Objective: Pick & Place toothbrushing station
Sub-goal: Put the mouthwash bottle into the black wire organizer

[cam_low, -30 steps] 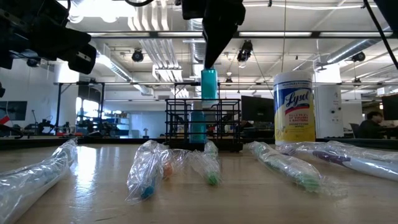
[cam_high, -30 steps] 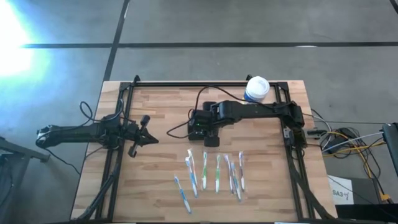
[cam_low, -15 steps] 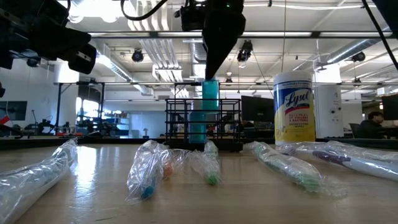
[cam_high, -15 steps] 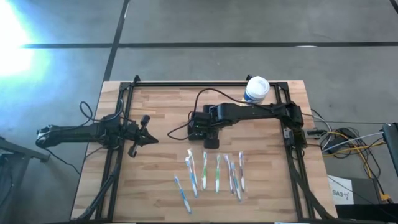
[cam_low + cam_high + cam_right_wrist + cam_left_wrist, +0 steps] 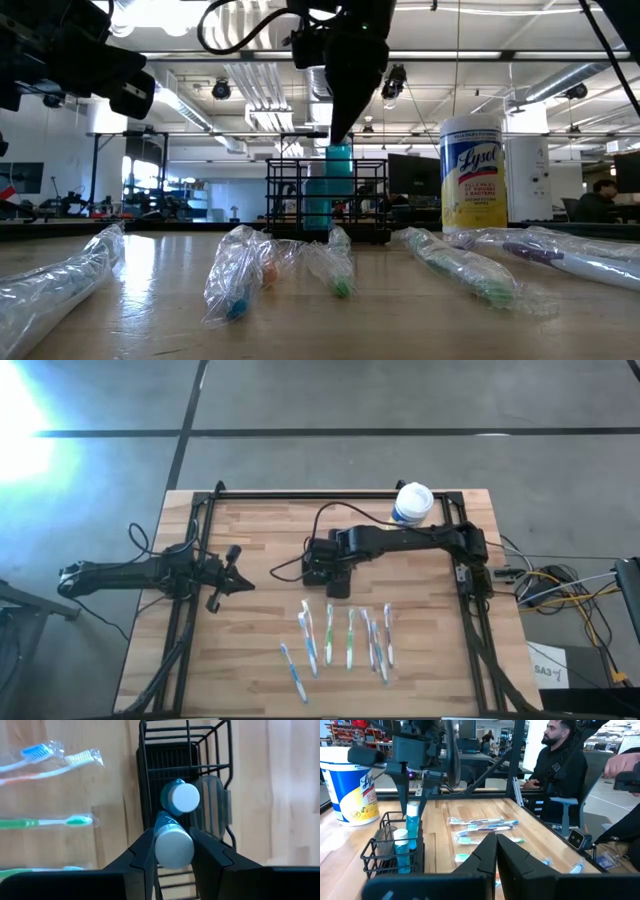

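Right wrist view: black wire-mesh caddy (image 5: 185, 780) sits directly beyond the right gripper (image 5: 172, 851). Two teal tubes with white caps are in play. One tube (image 5: 180, 797) stands upright inside a caddy compartment; the second tube (image 5: 172, 842) is clamped between the right fingers (image 5: 142, 857), cap end toward the camera, lower end over or in the same caddy. A greyish rounded item (image 5: 212, 812) occupies the neighbouring compartment; identity not clear.

Left wrist view confirms: the second tube (image 5: 412, 822) stands taller in the caddy (image 5: 392, 852) with the right gripper above it, a shorter tube (image 5: 401, 847) beside it. White-and-yellow wipes tub (image 5: 347, 785) stands on the bench (image 5: 440, 820) just behind the caddy.

High view: caddy (image 5: 322, 568) lies mid-bench under the right gripper (image 5: 338, 572). Wrapped toothbrushes (image 5: 345, 640) lie in a row nearer the front edge, apart from the caddy. Wipes tub (image 5: 412, 503) at the rear right.

Left gripper (image 5: 232, 572) waits at the left side of the bench, well apart from the caddy; its fingers (image 5: 485, 857) are nearly closed, holding nothing.

A person (image 5: 560, 765) sits beyond the bench.
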